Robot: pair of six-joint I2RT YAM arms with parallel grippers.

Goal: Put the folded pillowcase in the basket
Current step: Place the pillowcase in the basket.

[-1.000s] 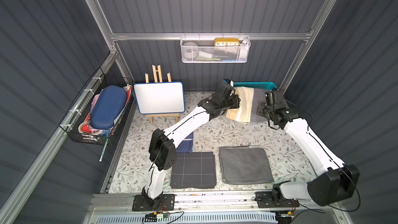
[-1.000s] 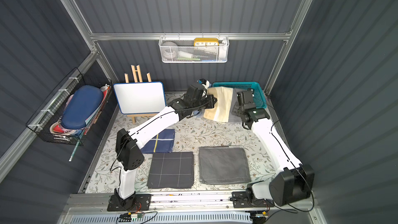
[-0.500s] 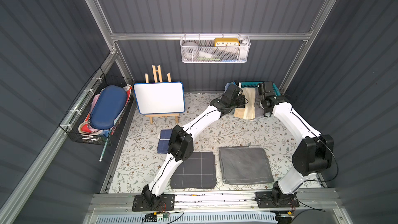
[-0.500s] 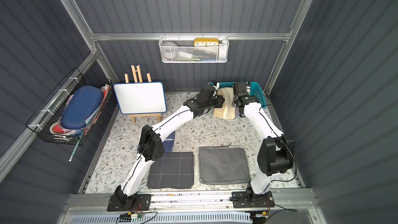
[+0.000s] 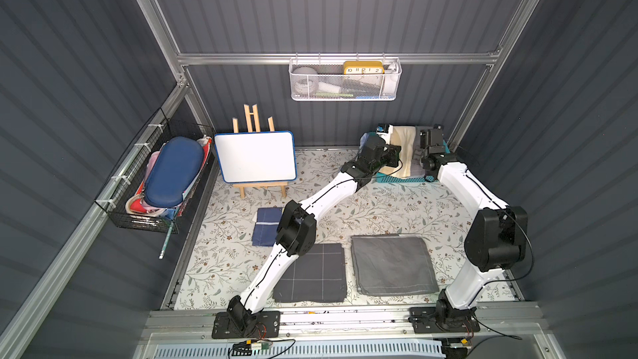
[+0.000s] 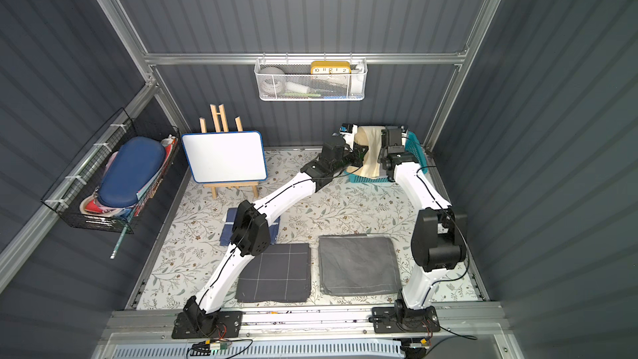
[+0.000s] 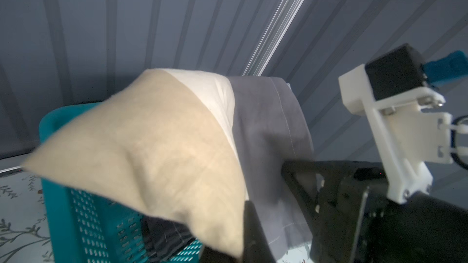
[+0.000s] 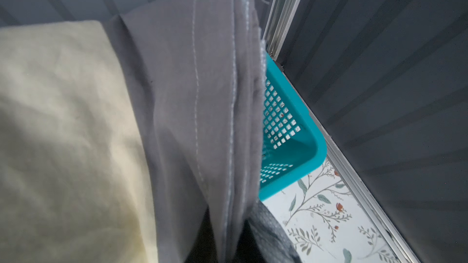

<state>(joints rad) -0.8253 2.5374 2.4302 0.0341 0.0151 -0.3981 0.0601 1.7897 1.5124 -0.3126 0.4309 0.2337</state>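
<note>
Clamping the pillowcase (image 5: 402,149), both grippers are closed tight on it: left gripper (image 5: 393,157) on its cream left side, right gripper (image 5: 420,159) on its grey right side. The pillowcase hangs between them over the basket (image 6: 418,153) at far right, overlapping its near rim.

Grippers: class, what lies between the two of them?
The pillowcase lies there, held at either side by the left gripper and the right gripper, over the basket. Both top views show it.

The folded pillowcase (image 5: 404,148) has been carried farther back, from before the basket (image 5: 393,179) to over it.
</note>
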